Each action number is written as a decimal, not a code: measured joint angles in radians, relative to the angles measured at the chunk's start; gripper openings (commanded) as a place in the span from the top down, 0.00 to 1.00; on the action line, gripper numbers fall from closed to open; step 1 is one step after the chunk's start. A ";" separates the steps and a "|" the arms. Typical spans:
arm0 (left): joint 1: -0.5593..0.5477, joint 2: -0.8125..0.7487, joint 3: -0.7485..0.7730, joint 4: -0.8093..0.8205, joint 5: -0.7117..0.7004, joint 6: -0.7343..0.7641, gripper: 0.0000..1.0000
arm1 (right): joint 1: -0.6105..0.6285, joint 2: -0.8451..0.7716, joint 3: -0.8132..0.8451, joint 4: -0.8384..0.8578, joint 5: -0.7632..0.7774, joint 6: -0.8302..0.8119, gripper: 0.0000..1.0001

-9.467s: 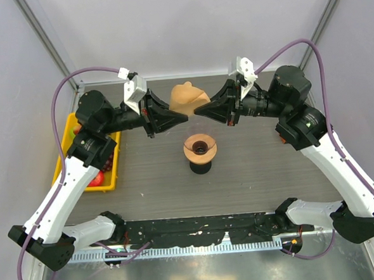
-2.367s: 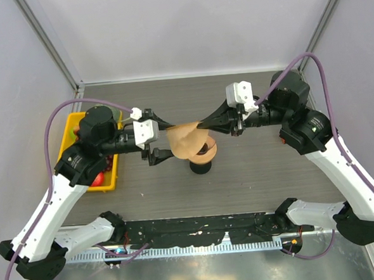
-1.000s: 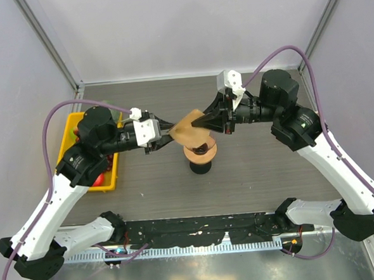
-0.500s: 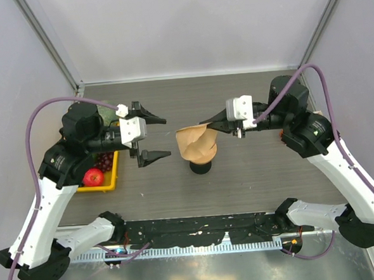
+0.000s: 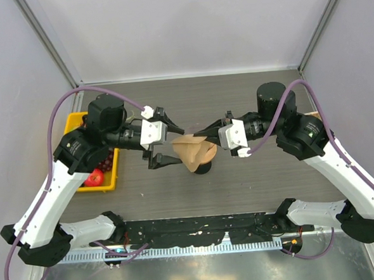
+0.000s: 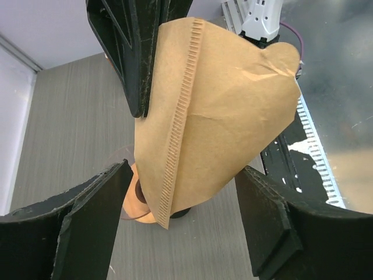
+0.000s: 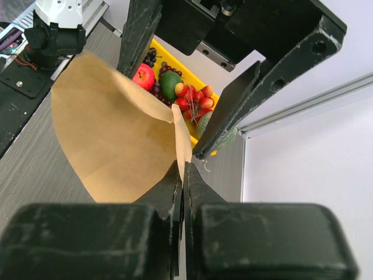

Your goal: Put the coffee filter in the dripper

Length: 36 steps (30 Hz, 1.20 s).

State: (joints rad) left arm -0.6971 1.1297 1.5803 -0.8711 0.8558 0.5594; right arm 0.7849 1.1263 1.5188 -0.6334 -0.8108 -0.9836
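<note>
Two grippers meet to the right of one yellow fruit tray (image 5: 70, 123). Right gripper (image 5: 201, 136) is pinched tight on the edge of the single coffee filter (image 5: 193, 150), which hangs over one orange dripper (image 6: 139, 205). Left gripper (image 5: 179, 145) gapes wide, fingers flanking the paper.

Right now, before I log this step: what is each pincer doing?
Left pincer: open, straddling the coffee filter.
Right pincer: shut on the coffee filter's edge.

The thin tan-brown paper coffee filter (image 5: 189, 150) covered most of the round glossy orange-brown dripper (image 6: 135, 201), leaving only a piece of rim. The yellow plastic fruit tray (image 7: 187, 76) was partly hidden behind the left gripper (image 7: 158, 114).
</note>
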 measured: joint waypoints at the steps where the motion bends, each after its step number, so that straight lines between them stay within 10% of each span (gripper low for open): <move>1: -0.002 0.000 0.000 0.001 0.000 -0.001 0.29 | 0.002 0.000 0.000 -0.001 0.002 -0.002 0.95; 11: -0.006 -0.011 -0.028 0.045 0.000 -0.003 0.57 | 0.005 0.000 0.000 -0.004 0.011 0.021 0.95; 21: -0.007 -0.067 -0.100 0.099 -0.001 0.000 0.13 | 0.005 0.000 0.000 -0.003 0.024 0.102 0.95; 30: -0.008 -0.071 -0.139 0.098 -0.020 0.033 0.11 | 0.005 0.004 0.000 0.008 0.012 0.195 0.95; 36: -0.036 -0.032 -0.135 0.109 -0.037 0.034 0.30 | 0.005 0.026 0.011 0.019 -0.004 0.253 0.95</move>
State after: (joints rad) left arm -0.7330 1.0981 1.4456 -0.7624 0.8192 0.5934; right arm 0.7902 1.1522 1.5299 -0.6144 -0.8150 -0.7311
